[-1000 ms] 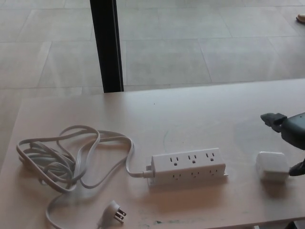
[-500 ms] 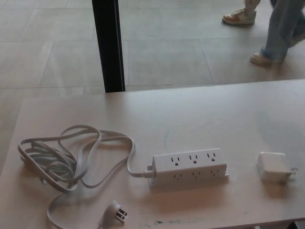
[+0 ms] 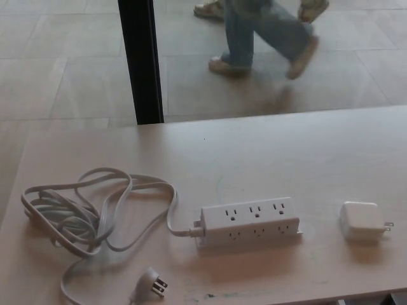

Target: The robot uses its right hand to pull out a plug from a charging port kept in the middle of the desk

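A white power strip (image 3: 249, 222) with several sockets lies in the middle of the pale desk (image 3: 267, 152), and nothing is plugged into it. A white charger plug (image 3: 362, 221) lies on its side to the strip's right, apart from it, with its prongs pointing right. The strip's grey cord (image 3: 82, 210) is coiled at the left and ends in a loose pronged plug (image 3: 150, 284) near the front edge. Neither of my hands shows in the head view.
A black post (image 3: 141, 60) stands behind the desk's far edge. Beyond it a person's legs in jeans (image 3: 261, 32) cross the tiled floor. The desk's front edge runs along the bottom of the picture.
My right hand, beside the charger a second ago, has left the view to the right. The charger lies where it was. A person's legs have walked leftward across the floor behind.
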Tool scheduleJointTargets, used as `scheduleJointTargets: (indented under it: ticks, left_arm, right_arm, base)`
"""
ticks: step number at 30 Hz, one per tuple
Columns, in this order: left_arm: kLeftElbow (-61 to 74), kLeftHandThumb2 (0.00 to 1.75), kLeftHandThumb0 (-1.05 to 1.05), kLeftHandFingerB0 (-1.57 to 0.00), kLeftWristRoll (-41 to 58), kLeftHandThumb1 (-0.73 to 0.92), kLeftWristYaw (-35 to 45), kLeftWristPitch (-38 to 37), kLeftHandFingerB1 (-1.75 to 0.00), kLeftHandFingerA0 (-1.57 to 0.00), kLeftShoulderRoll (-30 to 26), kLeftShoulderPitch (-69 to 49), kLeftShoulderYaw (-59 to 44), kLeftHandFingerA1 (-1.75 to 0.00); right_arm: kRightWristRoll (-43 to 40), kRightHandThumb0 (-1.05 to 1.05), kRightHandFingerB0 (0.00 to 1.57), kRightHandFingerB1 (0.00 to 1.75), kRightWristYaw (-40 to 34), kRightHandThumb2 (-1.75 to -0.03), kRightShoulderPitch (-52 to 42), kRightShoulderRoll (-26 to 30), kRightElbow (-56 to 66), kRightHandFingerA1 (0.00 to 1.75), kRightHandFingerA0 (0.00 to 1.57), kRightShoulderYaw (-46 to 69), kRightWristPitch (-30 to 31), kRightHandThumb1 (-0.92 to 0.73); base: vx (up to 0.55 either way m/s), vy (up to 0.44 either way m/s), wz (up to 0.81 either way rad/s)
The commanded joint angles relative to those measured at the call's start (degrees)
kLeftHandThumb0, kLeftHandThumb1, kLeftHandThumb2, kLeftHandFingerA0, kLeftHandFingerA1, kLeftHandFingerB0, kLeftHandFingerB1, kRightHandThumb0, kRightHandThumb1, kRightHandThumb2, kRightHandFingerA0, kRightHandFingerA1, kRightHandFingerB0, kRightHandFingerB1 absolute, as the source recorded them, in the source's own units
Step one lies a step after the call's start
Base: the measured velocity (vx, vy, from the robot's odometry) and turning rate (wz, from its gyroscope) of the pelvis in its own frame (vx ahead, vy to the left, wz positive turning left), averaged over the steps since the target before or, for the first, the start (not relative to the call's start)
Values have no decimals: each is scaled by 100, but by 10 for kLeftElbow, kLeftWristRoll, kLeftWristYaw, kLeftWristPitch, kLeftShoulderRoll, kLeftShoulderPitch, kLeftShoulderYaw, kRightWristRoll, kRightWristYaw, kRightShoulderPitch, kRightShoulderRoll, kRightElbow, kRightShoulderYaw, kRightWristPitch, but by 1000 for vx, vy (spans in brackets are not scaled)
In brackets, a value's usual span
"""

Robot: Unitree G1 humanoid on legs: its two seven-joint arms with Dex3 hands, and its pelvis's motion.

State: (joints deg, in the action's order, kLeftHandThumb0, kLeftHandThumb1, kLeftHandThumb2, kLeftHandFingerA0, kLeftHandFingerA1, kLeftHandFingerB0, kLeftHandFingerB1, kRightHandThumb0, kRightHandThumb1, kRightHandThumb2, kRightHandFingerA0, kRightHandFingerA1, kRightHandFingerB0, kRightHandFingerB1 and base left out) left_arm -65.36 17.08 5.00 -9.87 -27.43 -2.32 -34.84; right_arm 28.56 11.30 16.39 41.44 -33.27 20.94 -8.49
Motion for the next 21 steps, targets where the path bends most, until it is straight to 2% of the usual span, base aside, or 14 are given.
scheduleJointTargets:
  ticks: [1, 3, 4, 5, 6, 7, 10, 11, 12, 13, 14, 15, 20, 21]
  left_arm:
    - [4, 115, -105, -95, 16, 57, 9, 1, -57, -103, -20, -12, -11, -67]
    - [5, 113, -103, -95, 18, 57, 9, 0, -58, -101, -17, -18, -13, -66]
    - [1, 113, -102, -95, 18, 57, 9, 0, -58, -103, -18, -17, -14, -67]
    - [1, 116, -105, -95, 18, 60, 8, 0, -58, -101, -17, -19, -14, -66]
    - [3, 116, -105, -95, 19, 59, 7, 0, -58, -103, -17, -21, -15, -67]
    - [3, 115, -102, -94, 19, 58, 7, 1, -60, -98, -17, -21, -15, -66]
    - [6, 114, -105, -92, 22, 56, 11, 3, -59, -101, -16, -23, -17, -65]
    - [6, 114, -103, -90, 19, 55, 10, 4, -59, -99, -17, -24, -15, -65]
    - [8, 114, -103, -90, 17, 55, 9, 4, -59, -99, -18, -25, -13, -65]
    - [6, 66, -105, -92, 18, 82, 11, 4, -55, -99, -19, -25, -13, -63]
    - [7, 115, -105, -89, 19, 57, 13, 6, -59, -97, -19, -25, -13, -64]
    - [6, 66, -104, -91, 20, 82, 14, 8, -56, -98, -18, -23, -14, -63]
    - [10, 64, -105, -91, 18, 82, 7, 11, -56, -99, -18, -17, -11, -63]
    - [10, 64, -105, -93, 17, 83, 6, 9, -56, -99, -18, -17, -12, -63]
  right_arm:
    - [-406, -92, 0, 42, -182, -61, -59, -112, -112, 106, 104, 448, 91, -66]
    - [-421, -92, 0, 43, -186, -57, -48, -118, -136, 98, 109, 463, 99, -62]
    - [-417, -91, 0, 19, -190, -63, -46, -123, -143, 101, 101, 464, 113, -65]
    - [-405, -88, 0, 23, -200, -65, -49, -129, -156, 106, 104, 456, 124, -70]
    - [-403, -90, 0, 53, -213, -102, -45, -134, -173, 106, 103, 459, 119, -49]
    - [-407, -85, 0, 35, -218, -69, -42, -137, -182, 111, 101, 466, 113, -63]
    - [-417, -81, 0, 33, -227, -73, -36, -140, -206, 119, 101, 490, 115, -60]
    - [-415, -86, 0, 55, -226, -104, -41, -141, -221, 121, 110, 493, 104, -48]
    - [-418, -86, 0, 55, -225, -104, -44, -143, -225, 121, 110, 500, 100, -48]
    - [-420, -83, 0, 32, -227, -75, -45, -145, -226, 132, 105, 510, 106, -63]
    - [-420, -83, 0, 36, -235, -77, -44, -141, -237, 131, 104, 516, 109, -62]
    - [-416, -82, 0, 32, -236, -77, -47, -140, -238, 131, 102, 519, 116, -63]
    - [-394, -77, 0, 34, -206, -87, -55, -149, -264, 127, 94, 509, 107, -57]
    - [-376, -77, 0, 53, -204, -86, -61, -158, -259, 122, 98, 494, 104, -55]
  base:
    - [0, 0, 0]
    - [0, 0, 0]
    - [0, 0, 0]
    - [0, 0, 0]
    - [0, 0, 0]
    - [0, 0, 0]
    - [0, 0, 0]
    - [0, 0, 0]
    - [0, 0, 0]
    - [0, 0, 0]
    - [0, 0, 0]
    - [0, 0, 0]
    - [0, 0, 0]
    - [0, 0, 0]
